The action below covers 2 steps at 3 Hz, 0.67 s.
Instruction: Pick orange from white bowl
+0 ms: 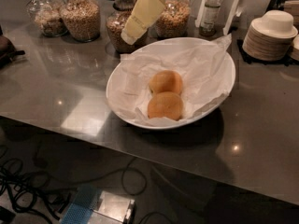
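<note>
The white bowl [113,96], lined with crumpled white paper, sits in the middle of the grey counter. Two oranges lie touching in its middle. The paler, yellower orange [166,81] is the far one. The deeper-orange twin [165,105] lies just in front of it. My gripper [134,33], cream-coloured, hangs above the bowl's far left rim in front of the jars. It is up and to the left of the oranges, apart from them, and holds nothing that I can see.
Several glass jars of grains [80,16] stand along the back, with a small bottle [210,14] beside them. A stack of small beige dishes [270,36] stands at the right. The counter's front edge runs below the bowl, with cables [28,181] on the floor.
</note>
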Each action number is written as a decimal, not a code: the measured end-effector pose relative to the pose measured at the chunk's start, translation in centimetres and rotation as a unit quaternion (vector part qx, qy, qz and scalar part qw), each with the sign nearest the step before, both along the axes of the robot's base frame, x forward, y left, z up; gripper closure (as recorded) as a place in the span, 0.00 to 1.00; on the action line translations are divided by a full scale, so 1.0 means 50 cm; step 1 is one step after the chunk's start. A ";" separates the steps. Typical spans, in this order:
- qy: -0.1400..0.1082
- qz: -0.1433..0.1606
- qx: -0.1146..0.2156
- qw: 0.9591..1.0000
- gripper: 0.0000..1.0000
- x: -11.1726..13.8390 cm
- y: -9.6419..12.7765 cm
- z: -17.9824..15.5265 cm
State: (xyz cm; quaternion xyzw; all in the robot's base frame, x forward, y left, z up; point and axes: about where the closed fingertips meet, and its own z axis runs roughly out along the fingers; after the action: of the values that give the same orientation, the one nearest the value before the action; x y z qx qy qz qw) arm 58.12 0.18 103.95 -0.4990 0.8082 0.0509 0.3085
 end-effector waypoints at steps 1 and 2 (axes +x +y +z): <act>0.000 0.000 0.001 1.000 0.00 -0.001 0.000 0.000; 0.046 -0.044 0.018 0.998 0.00 -0.014 -0.036 -0.063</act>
State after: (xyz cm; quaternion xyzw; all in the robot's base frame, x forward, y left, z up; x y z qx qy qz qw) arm 57.40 -1.61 100.80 -0.4544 0.8418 0.0745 0.2816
